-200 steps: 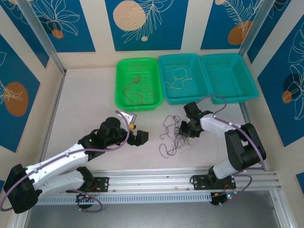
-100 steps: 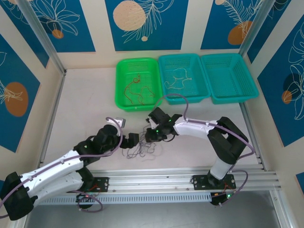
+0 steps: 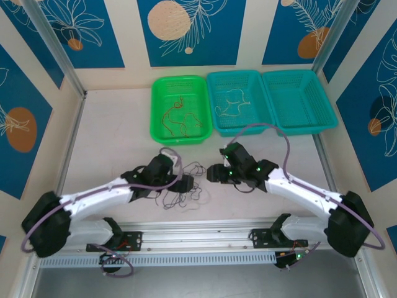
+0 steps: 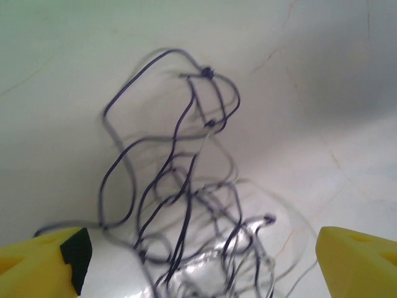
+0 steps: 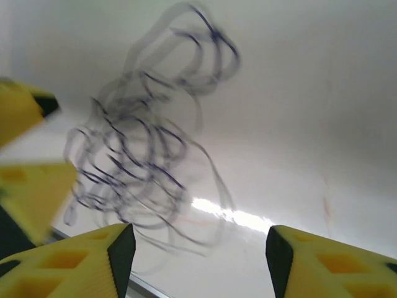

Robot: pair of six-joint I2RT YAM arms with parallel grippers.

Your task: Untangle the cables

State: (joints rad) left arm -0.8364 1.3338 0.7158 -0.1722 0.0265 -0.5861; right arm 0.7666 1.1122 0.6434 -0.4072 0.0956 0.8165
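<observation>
Fingers [image 4: 43,264] of left gripper [image 3: 184,183] stand wide apart, yellow tips either side of the wires, pinching nothing; right gripper [image 3: 214,174] fingers [image 5: 74,261] likewise spread, nothing btwn them; both hover low over the pale grey-white worktop [image 3: 105,136].

Changed in the last sec: right gripper was near-closed on the tangle right of centre, mid-worktop; it dragged the lot leftward and toward the near edge, then let go and drew back a little; left arm swung in to meet it. Meaning, prob.: hand-over made, tangle now w/in left gripper's reach but not yet gripped; no strand looks pulled free.

Bright green plastic mesh basket [image 3: 180,78] at far edge holds reddish-brown curly wires [image 3: 177,121]; teal mesh basket [image 3: 236,72] touching it holds pale beige wires [image 3: 232,104]; second teal mesh basket [image 3: 325,115] sits toward the far right corner; so two colours look sorted, dark lot remains.

Tangled clump of thin dark purple-black wires [image 3: 183,195] lies close to the near edge, left of centre, just under left gripper, just left of right gripper; loops crossed and knotted in left wrist view.

Writing: none legible; no brand or label; blue wall panels [image 3: 186,31] carry leaf-and-disc pattern only; small green indicator lights [image 3: 257,169] on right arm.
</observation>
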